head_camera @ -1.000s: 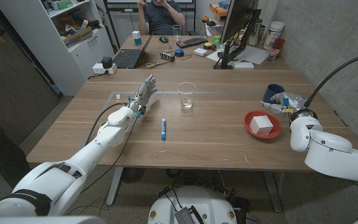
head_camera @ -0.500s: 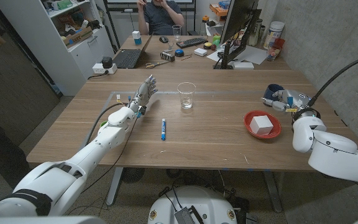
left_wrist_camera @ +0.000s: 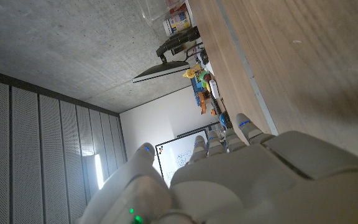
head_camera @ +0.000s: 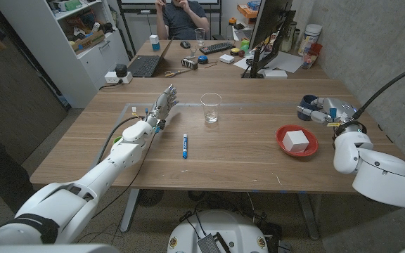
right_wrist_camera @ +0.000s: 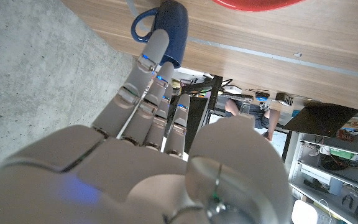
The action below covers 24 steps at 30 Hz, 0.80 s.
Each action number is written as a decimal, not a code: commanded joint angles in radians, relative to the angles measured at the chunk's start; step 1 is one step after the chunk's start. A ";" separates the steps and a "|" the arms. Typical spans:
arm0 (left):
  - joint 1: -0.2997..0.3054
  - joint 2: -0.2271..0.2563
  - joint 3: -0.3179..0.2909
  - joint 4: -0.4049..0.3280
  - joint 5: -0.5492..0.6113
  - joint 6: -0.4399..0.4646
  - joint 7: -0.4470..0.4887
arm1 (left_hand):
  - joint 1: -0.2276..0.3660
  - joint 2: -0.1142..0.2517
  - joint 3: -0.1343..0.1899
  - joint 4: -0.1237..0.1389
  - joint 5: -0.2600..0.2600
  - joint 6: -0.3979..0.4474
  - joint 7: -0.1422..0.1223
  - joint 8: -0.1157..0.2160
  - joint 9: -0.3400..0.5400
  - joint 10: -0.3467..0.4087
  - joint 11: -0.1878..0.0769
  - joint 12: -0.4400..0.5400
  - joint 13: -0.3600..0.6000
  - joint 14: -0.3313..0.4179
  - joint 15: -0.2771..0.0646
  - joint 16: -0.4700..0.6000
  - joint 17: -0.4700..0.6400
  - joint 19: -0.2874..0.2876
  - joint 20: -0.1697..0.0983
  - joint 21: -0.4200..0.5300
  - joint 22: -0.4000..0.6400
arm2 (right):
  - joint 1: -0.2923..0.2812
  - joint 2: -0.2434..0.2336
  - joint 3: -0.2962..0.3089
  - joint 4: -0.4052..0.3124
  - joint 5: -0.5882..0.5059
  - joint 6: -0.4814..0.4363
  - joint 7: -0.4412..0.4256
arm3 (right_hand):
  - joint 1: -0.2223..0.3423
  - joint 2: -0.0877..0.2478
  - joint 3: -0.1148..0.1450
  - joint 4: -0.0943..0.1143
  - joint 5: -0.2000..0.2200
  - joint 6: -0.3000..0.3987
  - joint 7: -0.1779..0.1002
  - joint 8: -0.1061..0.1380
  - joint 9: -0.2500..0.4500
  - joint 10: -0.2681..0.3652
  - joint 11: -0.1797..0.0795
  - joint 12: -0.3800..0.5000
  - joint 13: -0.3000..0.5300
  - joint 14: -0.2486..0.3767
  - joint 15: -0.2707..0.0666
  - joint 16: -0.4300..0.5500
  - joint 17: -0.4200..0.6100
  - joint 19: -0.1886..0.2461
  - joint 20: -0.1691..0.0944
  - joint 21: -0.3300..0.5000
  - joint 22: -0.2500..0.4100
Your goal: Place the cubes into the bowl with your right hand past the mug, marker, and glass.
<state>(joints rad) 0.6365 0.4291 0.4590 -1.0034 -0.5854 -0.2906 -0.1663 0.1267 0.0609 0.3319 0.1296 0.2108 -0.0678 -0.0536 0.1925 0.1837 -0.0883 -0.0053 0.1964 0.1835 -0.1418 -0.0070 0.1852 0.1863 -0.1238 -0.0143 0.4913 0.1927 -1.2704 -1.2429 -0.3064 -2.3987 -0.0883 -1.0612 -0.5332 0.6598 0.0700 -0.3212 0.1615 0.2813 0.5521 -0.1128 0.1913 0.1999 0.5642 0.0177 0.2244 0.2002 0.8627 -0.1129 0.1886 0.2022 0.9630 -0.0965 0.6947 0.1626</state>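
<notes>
A white cube [head_camera: 295, 140] lies in the red bowl [head_camera: 284, 133] on the right part of the table. Just beyond the bowl stands the blue mug [head_camera: 308, 102], partly behind my right hand [head_camera: 322, 111], whose fingers are partly closed and hold nothing. In the right wrist view those fingers [right_wrist_camera: 146, 68] reach right up to the mug [right_wrist_camera: 173, 25], with the bowl's rim [right_wrist_camera: 260, 4] beside it. The glass [head_camera: 210, 107] stands at mid-table and the blue marker [head_camera: 185, 145] lies nearer me. My left hand [head_camera: 162, 107] is held up, empty, with its fingers apart, left of the glass.
A second desk behind the table carries a laptop [head_camera: 145, 65], a keyboard [head_camera: 216, 48] and a monitor [head_camera: 269, 28], and a person [head_camera: 185, 14] sits there. Shelving [head_camera: 83, 42] stands at the left. A concrete wall [head_camera: 371, 42] runs close along the table's right edge.
My right hand has drawn a little away from the bowl, toward the far right beside the mug. The left arm, glass, marker and cube have stayed put.
</notes>
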 commanded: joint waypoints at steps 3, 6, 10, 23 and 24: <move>0.014 0.004 -0.005 -0.011 -0.006 -0.001 0.004 | -0.003 0.009 -0.003 0.002 0.005 -0.003 0.001 0.000 0.001 -0.002 -0.002 0.005 0.002 -0.008 -0.001 0.004 0.002 0.000 0.003 -0.001 0.003 | -0.036 0.000 0.042 -0.020 -0.034 0.005 -0.015 | -0.010 0.002 -0.003 -0.007 0.009 0.018 -0.004 0.009 -0.001 0.007 0.004 0.003 0.000 0.002 -0.048 0.007 0.001 -0.011 0.004 -0.017 0.000; 0.016 0.006 -0.008 -0.014 -0.008 -0.002 0.004 | -0.003 0.009 -0.003 0.002 0.005 -0.003 0.000 0.000 0.001 -0.002 -0.003 0.005 0.002 -0.008 -0.001 0.005 0.002 0.000 0.003 -0.001 0.003 | -0.040 -0.002 0.045 -0.025 -0.047 0.009 -0.019 | -0.010 0.004 -0.003 -0.009 0.011 0.023 -0.003 0.010 -0.002 0.006 0.003 0.003 0.000 -0.003 -0.046 0.006 0.001 -0.028 0.009 -0.030 0.000; 0.018 0.008 -0.008 -0.015 -0.008 -0.005 0.001 | -0.002 0.010 -0.004 0.002 0.005 -0.001 0.001 0.001 0.001 -0.002 -0.005 0.005 0.002 -0.007 -0.001 0.005 0.002 0.002 0.003 -0.001 0.003 | -0.053 -0.005 0.062 -0.030 -0.056 0.020 -0.020 | -0.010 0.006 -0.002 -0.011 0.014 0.040 0.006 0.016 -0.002 0.006 0.003 0.003 -0.001 -0.006 -0.046 0.005 0.001 -0.034 0.014 -0.040 0.000; 0.032 0.013 -0.016 -0.027 -0.017 -0.008 0.004 | -0.001 0.010 -0.006 0.002 0.005 -0.001 0.001 0.001 0.001 0.000 -0.003 0.006 0.002 -0.007 -0.001 0.005 0.002 0.002 0.002 -0.002 0.003 | -0.045 -0.018 0.050 -0.060 -0.123 -0.003 -0.016 | 0.000 0.018 0.006 -0.018 0.021 0.064 0.007 0.021 -0.002 0.025 -0.001 0.011 -0.001 0.000 -0.052 0.009 0.001 -0.047 0.020 -0.064 0.001; 0.032 0.013 -0.017 -0.023 -0.018 -0.012 -0.002 | -0.001 0.010 -0.006 0.002 0.005 -0.002 0.000 0.000 0.001 -0.001 -0.004 0.005 0.002 -0.008 -0.001 0.004 0.002 0.001 0.002 -0.003 0.003 | -0.054 -0.020 0.061 -0.060 -0.121 0.007 -0.016 | 0.001 0.019 0.006 -0.019 0.021 0.065 0.007 0.021 -0.002 0.026 -0.003 0.012 -0.001 0.001 -0.052 0.009 0.001 -0.050 0.021 -0.067 0.001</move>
<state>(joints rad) 0.6571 0.4376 0.4489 -1.0207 -0.5949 -0.2953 -0.1644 0.1267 0.0609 0.3293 0.1322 0.2109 -0.0678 -0.0536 0.1924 0.1836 -0.0883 -0.0053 0.1964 0.1835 -0.1418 -0.0070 0.1852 0.1863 -0.1238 -0.0143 0.4913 0.1928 -1.3152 -1.2519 -0.2552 -2.4370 -0.1669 -1.0535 -0.5513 0.6546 0.0756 -0.3154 0.1503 0.2964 0.6022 -0.1054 0.2089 0.1951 0.5825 0.0178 0.2323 0.2003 0.8588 -0.1090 0.1927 0.1999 0.9219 -0.0802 0.6345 0.1628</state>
